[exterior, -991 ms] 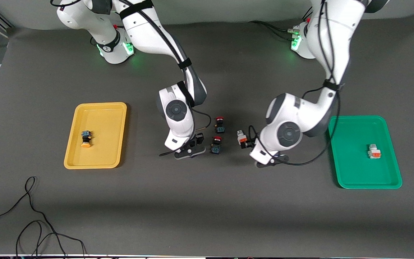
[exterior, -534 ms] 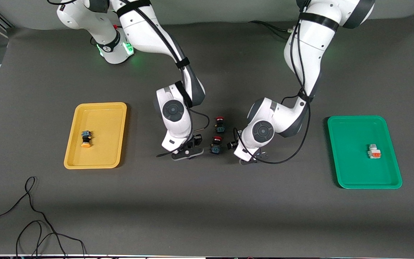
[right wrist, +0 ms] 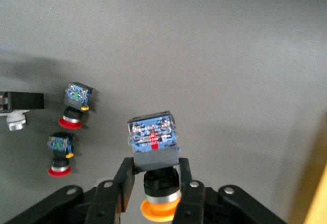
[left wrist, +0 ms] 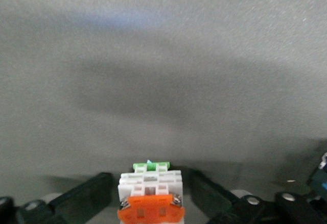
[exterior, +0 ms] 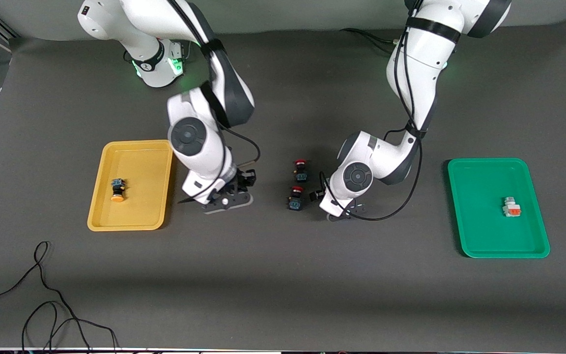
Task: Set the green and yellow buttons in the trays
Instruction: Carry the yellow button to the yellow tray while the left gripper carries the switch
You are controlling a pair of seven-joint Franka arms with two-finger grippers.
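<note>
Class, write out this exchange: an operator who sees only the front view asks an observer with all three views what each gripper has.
Operator: What is the right gripper carrying?
Observer: The right gripper, over the table beside the yellow tray, is shut on a yellow-capped button.
Operator: And what is at the left gripper, low by the red-capped buttons?
Observer: At the left gripper sits a white button with an orange block and a green cap.
</note>
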